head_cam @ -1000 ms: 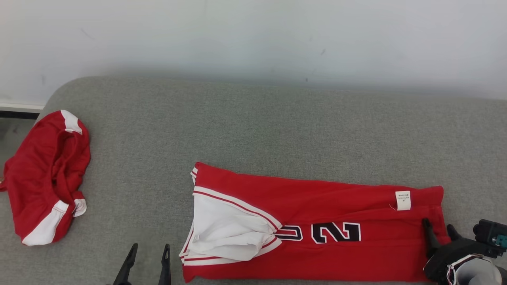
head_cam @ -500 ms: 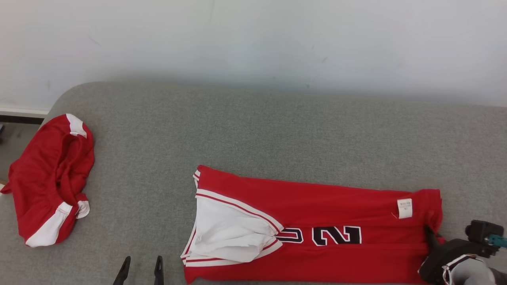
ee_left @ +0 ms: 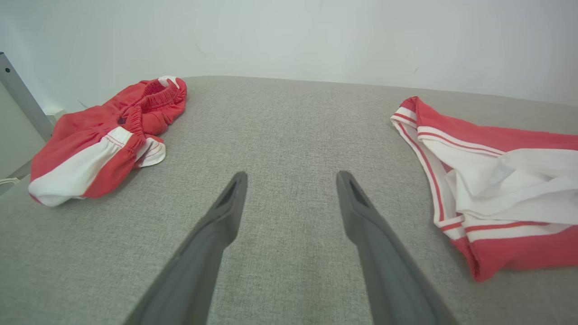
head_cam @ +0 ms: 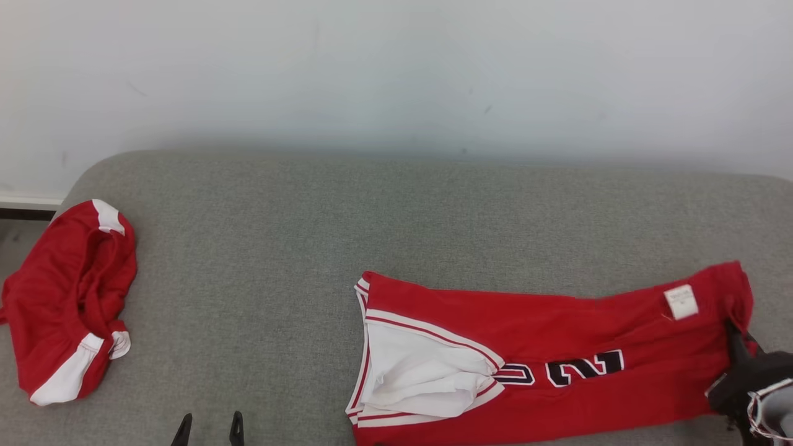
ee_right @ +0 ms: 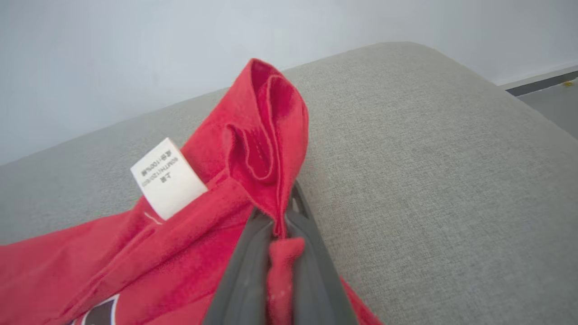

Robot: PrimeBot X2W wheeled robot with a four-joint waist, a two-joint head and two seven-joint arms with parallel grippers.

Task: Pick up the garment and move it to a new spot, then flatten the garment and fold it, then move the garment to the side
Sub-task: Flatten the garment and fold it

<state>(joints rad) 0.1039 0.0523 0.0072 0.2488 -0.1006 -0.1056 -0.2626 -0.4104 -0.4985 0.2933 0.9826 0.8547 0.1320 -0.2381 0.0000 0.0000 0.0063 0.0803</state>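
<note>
Garment (head_cam: 557,328) lies on grey cushion (head_cam: 310,235), corner clamped in right pincer (ee_right: 283,213)

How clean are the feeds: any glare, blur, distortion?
Head view: even light, no glare, soft shadow low on the white wall. Left wrist view: wide-angle stretch, left gripper soft near the lens. Right wrist view: white care label sharp, red garment blurred at the right gripper.
</note>
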